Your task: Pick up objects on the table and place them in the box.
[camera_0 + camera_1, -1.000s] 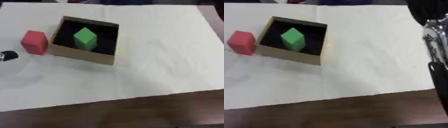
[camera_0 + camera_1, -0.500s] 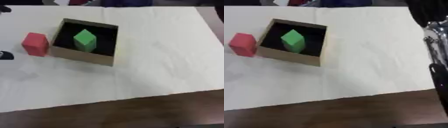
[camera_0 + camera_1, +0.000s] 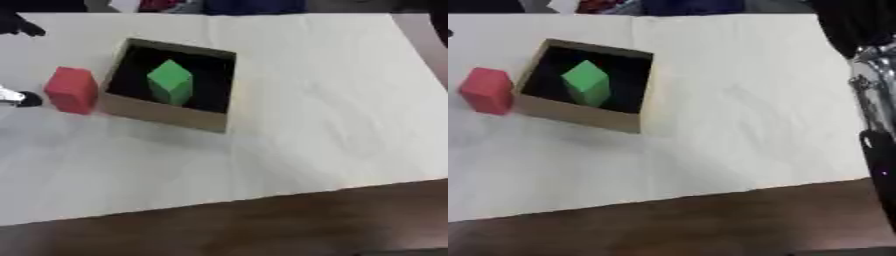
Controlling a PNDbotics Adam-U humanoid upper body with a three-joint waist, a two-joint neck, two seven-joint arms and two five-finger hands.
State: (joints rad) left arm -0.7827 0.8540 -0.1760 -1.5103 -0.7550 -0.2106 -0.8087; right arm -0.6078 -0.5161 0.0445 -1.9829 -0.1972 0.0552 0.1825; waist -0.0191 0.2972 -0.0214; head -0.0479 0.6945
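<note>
An open cardboard box [image 3: 160, 113] with a dark inside sits on the left half of the cream cloth. A green block [image 3: 171, 81] stands tilted inside it. A red block [image 3: 71, 90] stands on the cloth just outside the box's left wall, touching or nearly touching it. Only two dark tips of my left hand [image 3: 24, 99] show at the left edge. One is just left of the red block and the other is higher up [image 3: 22, 26]; they are spread wide with nothing between them. My right arm [image 3: 875, 100] runs down the right edge, far from the box.
The cream cloth [image 3: 332, 110] covers the table. Its front edge lies over bare brown wood [image 3: 262, 225]. Right of the box there is only open cloth. Coloured shapes lie along the far edge.
The left hand's tips have crept a little further in from the left edge, towards the red block. The blocks, the box and the right arm keep their places.
</note>
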